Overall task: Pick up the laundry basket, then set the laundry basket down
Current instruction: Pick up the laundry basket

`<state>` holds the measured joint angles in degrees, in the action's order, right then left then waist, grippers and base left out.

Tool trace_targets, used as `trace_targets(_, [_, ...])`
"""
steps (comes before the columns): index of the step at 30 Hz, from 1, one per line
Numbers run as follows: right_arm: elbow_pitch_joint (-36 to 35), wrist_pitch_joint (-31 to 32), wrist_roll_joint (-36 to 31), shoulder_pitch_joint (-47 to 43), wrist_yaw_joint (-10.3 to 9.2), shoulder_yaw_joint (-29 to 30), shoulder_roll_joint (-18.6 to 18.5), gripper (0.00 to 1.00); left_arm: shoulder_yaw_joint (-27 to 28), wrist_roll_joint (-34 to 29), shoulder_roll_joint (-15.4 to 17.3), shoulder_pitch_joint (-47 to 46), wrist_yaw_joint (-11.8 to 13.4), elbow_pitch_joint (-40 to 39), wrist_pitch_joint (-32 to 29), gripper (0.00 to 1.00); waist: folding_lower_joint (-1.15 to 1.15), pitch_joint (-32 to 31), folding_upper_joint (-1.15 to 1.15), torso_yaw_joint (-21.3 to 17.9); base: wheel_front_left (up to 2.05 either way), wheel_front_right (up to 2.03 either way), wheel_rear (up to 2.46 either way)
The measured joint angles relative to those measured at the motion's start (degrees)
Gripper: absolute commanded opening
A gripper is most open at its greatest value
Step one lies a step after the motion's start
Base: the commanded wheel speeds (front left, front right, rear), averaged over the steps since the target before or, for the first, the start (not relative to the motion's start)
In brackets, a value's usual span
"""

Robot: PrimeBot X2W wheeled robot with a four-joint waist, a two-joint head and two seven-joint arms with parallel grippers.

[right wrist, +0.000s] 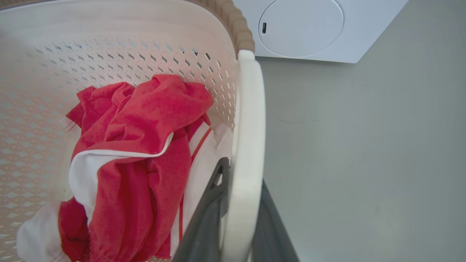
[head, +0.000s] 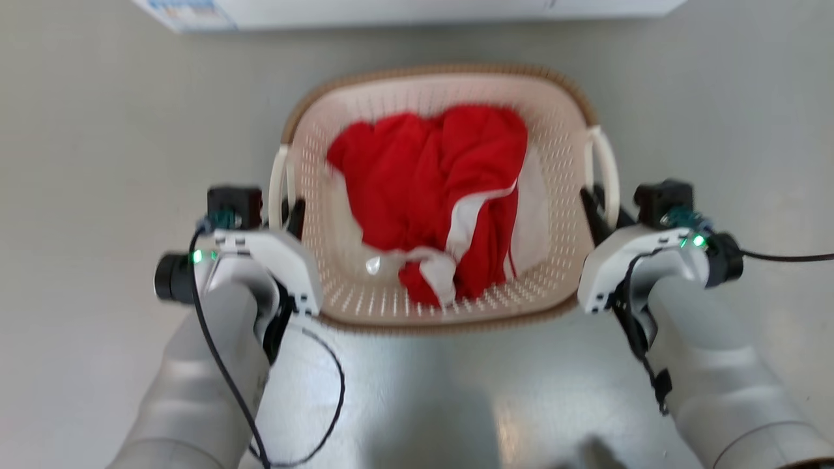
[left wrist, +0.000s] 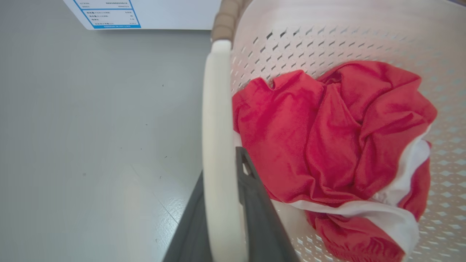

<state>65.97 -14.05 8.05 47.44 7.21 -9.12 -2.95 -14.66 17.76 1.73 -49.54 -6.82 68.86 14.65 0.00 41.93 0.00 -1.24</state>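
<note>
Floor (head: 98, 163) of pale grey lies under the laundry basket (head: 443, 70), which is centred before the robot, between its two pale forearms. Whether the basket's base touches the floor cannot be told. A crumpled red and white cloth (head: 423, 189) lies inside it.

The left jaws are clenched on the left loop handle (head: 279, 182). In the left wrist view one dark finger (left wrist: 255, 207) runs along the basket side of the white loop (left wrist: 216, 145), close to the cloth (left wrist: 327, 138). The other runs along the loop's outer, floor side.

The right jaws grasp the right loop handle (head: 606, 169) in the same way. In the right wrist view that handle (right wrist: 247, 145) stands between the two fingers (right wrist: 204, 218), one on the basket side by the perforated wall (right wrist: 109, 36), one on the floor side.

A white washing machine (head: 391, 13) stands beyond the basket's far rim, apart from it. Its round panel (right wrist: 302, 25) shows in the right wrist view.
</note>
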Motion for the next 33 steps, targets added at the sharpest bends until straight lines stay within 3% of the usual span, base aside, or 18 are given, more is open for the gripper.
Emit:
trace_targets(11, [-0.51, 6.03, 10.0, -8.13, -0.15, -13.18, -0.13, 0.0, 0.56, 1.47, 0.13, 11.13, -0.01, 3.1, -0.02, 0.0, 0.0, -13.89, 0.0, -1.87, 0.0, 0.0, 0.0])
trace_targets(18, [-0.59, 9.12, 13.39, -14.42, -0.16, -17.96, -0.09, 0.0, -0.56, 3.0, -0.07, 18.59, -0.04, 4.53, -0.1, 0.0, 0.0, -23.27, 0.0, -3.09, 0.0, 0.0, 0.0])
trace_targets(25, [-0.34, 12.12, 16.46, -21.98, -0.18, -21.79, -0.05, 0.0, -5.0, 6.61, -0.07, 26.88, -0.08, 4.79, -2.31, 0.0, 0.0, -33.56, 0.0, -3.72, 0.0, 0.0, 0.0])
trace_targets(33, [-0.98, 13.91, 18.53, -26.11, -0.25, -24.7, -0.31, 0.0, -10.44, 11.15, 0.41, 32.05, 0.33, 2.54, -4.15, 0.0, 0.0, -40.61, 0.0, -3.57, 0.0, 0.0, 0.0])
